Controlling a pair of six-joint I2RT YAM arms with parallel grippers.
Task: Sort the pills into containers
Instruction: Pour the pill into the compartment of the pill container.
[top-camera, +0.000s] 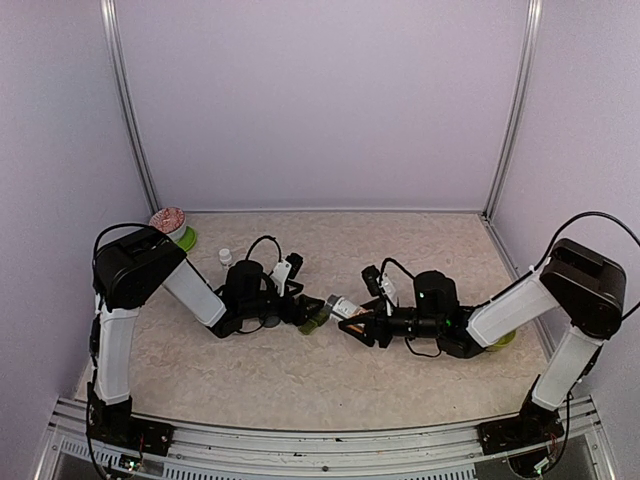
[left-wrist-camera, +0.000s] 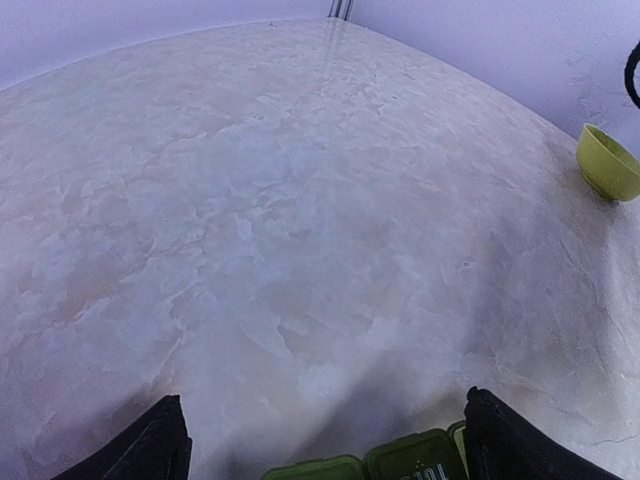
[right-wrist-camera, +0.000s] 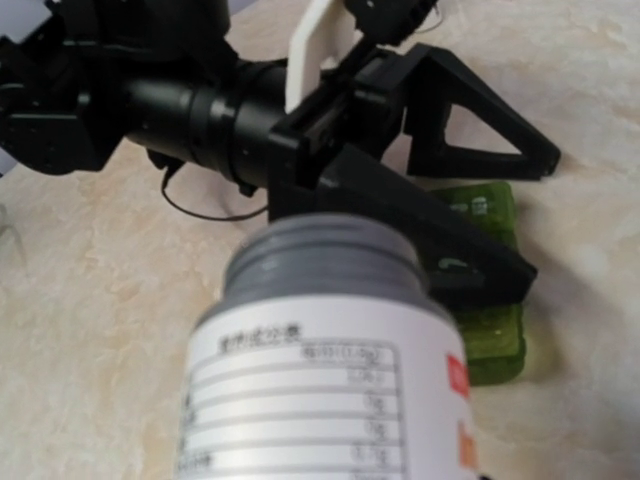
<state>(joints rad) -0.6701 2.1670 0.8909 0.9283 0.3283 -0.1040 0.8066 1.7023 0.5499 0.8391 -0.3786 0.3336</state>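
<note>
Pill bottle (right-wrist-camera: 330, 380) clamped in right tool (top-camera: 352, 314).

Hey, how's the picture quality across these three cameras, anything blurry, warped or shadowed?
Right wrist view: the pill bottle fills the foreground out of focus, the green containers behind it sharper. Left wrist view: wide-angle warp bulges the table, soft shadow at the bottom. Top view: even light, no glare.

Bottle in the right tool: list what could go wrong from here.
1. The bottle is tipped, neck uncapped, toward the containers; pills may spill onto the table.
2. The left tool stands open over the containers; its fingers could block the pour or get bumped.
</note>
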